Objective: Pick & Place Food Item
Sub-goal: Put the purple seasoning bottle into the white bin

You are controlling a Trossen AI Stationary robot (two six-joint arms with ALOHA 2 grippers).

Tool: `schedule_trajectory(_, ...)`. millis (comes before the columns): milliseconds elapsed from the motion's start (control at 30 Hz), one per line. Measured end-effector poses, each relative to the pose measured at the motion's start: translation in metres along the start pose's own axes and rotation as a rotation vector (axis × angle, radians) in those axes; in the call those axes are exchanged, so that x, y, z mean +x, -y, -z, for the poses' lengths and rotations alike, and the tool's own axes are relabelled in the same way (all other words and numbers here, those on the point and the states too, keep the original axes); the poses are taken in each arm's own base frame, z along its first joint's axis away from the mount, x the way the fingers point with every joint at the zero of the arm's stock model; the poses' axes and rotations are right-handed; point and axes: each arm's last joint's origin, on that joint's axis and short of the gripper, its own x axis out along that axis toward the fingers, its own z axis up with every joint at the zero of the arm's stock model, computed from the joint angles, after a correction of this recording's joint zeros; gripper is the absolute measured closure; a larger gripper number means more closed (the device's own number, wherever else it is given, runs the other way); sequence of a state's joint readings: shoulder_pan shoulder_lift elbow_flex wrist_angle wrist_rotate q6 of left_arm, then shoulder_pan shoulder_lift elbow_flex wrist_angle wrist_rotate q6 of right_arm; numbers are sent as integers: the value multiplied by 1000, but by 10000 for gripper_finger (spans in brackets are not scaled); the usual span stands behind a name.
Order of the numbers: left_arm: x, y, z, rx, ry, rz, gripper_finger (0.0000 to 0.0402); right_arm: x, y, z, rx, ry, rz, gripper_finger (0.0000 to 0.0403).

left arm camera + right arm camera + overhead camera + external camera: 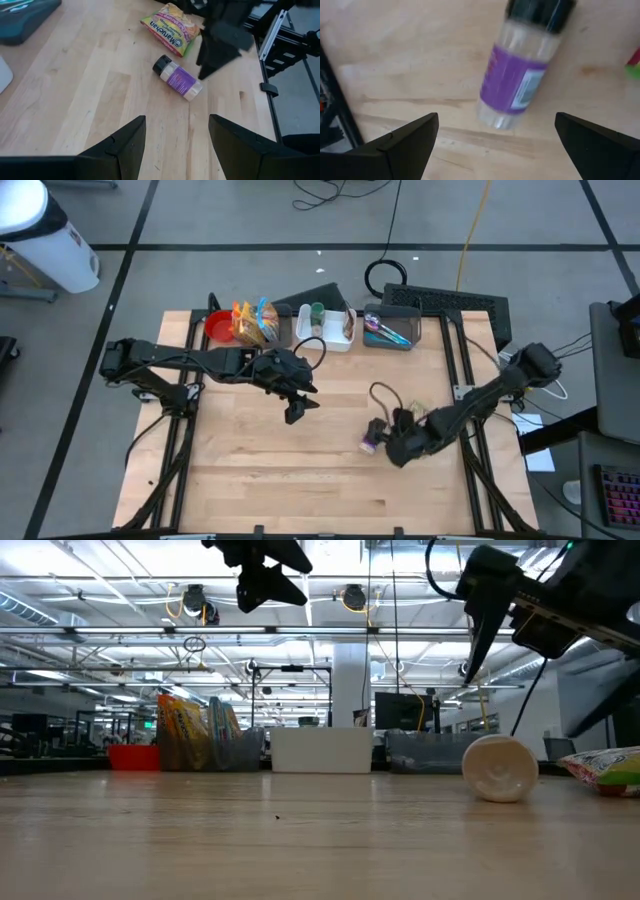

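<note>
While the jar lies untouched on the table, the scene reads as follows.

Right fingers: spread as wide as they go, one on each side of the jar [520, 80] in the right wrist view, above it and not touching it.
Right gripper [397, 442]: low over the right part of the table, just beside the jar [371, 438], holding nothing.
Left fingers: parted, with bare wood between them in the left wrist view; nothing is held.
Left gripper [295, 408]: raised above the table's middle, well apart from the jar and pointing toward it.
Jar: clear, with a purple label and a black cap; it lies on its side on the wood, its pale round bottom [499, 768] turned toward the low camera.
Noodle packet [170, 28]: flat on the table just beyond the jar, near the right arm; its edge shows at the far right of the low view.
Back row: a red bowl [220, 327], snack bags [255, 322], a white bin [326, 327] and a grey tray [391, 330] stand along the table's far edge.
Done so far: judging by the pose, the right gripper is lined up for a pick; no grasp is made yet.
Left to do: lower around the jar, close on it, lift, carry and set it down.
Destination: the pictures do not say which container is meant; the back row seems likely.
Stage: early, before the pick.
</note>
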State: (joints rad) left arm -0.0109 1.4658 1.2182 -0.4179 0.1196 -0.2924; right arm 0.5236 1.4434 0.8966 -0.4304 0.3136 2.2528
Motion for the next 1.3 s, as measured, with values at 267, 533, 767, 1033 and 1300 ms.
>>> schedule_trajectory(267,0,0,3,-2,-28,-5,179,11,-17,13,-11,76,103,9)
schedule_trajectory(533,0,0,4,-4,-36,-7,179,33,-21,6,37,77,178,9)
schedule_trajectory(767,0,1,6,-6,-57,-10,179,44,-22,2,55,52,232,9)
schedule_trajectory(1033,1,6,9,8,-57,-43,178,44,-23,2,60,39,236,9)
schedule_trajectory(1300,1,8,9,4,-55,-50,179,62,-22,8,73,-29,252,9)
